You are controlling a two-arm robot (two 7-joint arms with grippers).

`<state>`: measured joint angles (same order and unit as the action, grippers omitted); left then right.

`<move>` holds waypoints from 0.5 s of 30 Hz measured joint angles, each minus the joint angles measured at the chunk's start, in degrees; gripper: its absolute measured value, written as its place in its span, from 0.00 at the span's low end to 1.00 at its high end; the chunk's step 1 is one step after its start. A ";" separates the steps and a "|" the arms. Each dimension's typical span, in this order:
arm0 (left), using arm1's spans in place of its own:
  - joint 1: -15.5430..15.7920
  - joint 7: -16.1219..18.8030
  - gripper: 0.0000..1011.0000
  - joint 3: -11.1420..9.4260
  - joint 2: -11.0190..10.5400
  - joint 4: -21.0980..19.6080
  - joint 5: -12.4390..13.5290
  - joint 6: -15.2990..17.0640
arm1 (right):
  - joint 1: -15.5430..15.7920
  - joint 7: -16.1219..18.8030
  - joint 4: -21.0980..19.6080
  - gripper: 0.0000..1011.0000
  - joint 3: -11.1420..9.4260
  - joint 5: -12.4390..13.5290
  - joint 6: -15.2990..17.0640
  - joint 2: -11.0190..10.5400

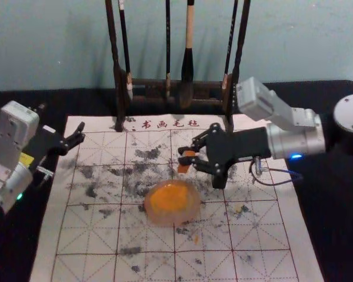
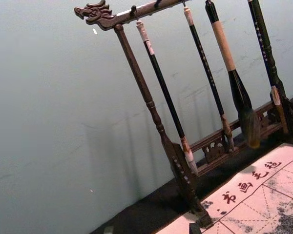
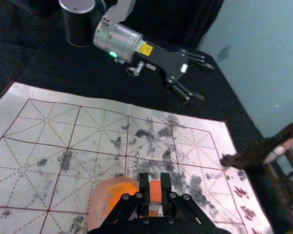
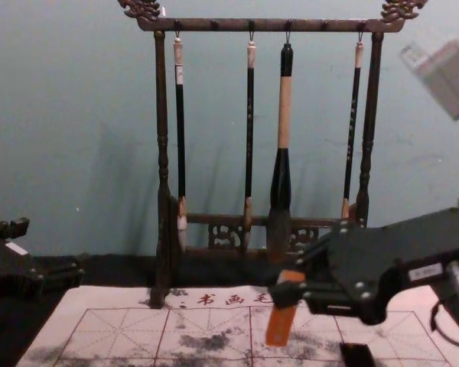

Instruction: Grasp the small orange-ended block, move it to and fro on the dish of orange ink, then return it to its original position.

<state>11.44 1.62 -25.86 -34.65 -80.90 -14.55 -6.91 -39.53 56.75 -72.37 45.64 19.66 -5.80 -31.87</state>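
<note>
1. Clamped between the fingertips of the right gripper (image 1: pixel 183 155): the orange-ended block (image 1: pixel 183 168), just beyond the dish (image 1: pixel 158 219) and slightly toward the robot's right.
2. Runs steeply, near upright, along its long axis in the chest view, with the lower end slanted toward the robot's left and the upper end toward the right.
3. Crosses the reach of the gripping fingers rather than lying along them; pokes out above and below them, with more length below.
4. Shows an orange face between the two fingertips in the right wrist view.
5. Points downward at the mat (image 1: pixel 270 261) with the lower end; cannot tell whether touching it.
6. Spread in the dish, orange ink (image 1: pixel 169 198).
7. Under the right gripper, a small black object (image 1: pixel 220 178).
8. Parked over the robot's left side, with fingers spread apart: the left gripper (image 1: pixel 59 123).
9. Hung from the rack (image 1: pixel 115 64) at the back, brushes (image 1: pixel 188 64), tips down.
</note>
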 joint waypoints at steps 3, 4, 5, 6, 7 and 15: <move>0.00 0.00 0.99 0.00 0.00 0.00 0.00 0.00 | 0.80 -0.77 -1.75 0.13 -0.78 0.36 0.35 -1.51; -0.01 0.00 0.99 0.00 0.00 0.00 0.00 0.00 | 1.23 -1.12 -2.56 0.13 -1.17 0.52 0.55 -2.28; -0.01 0.00 0.99 0.00 0.00 0.00 0.00 0.00 | 1.23 -1.12 -2.56 0.13 -1.17 0.52 0.55 -2.28; -0.01 0.00 0.99 0.00 0.00 0.00 0.00 0.00 | 1.67 -1.49 -3.31 0.13 -1.56 0.67 0.78 -3.06; -0.01 0.00 0.99 0.00 0.00 0.00 0.00 0.00 | 1.92 -1.70 -3.70 0.13 -1.76 0.75 0.91 -3.45; -0.01 0.00 0.99 0.00 0.00 0.00 0.00 0.00 | 4.18 -3.31 -6.21 0.13 -3.71 1.23 1.92 -6.82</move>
<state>11.43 1.62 -25.86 -34.65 -80.90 -14.55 -6.91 -35.35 53.44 -78.58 41.93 20.89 -3.88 -38.69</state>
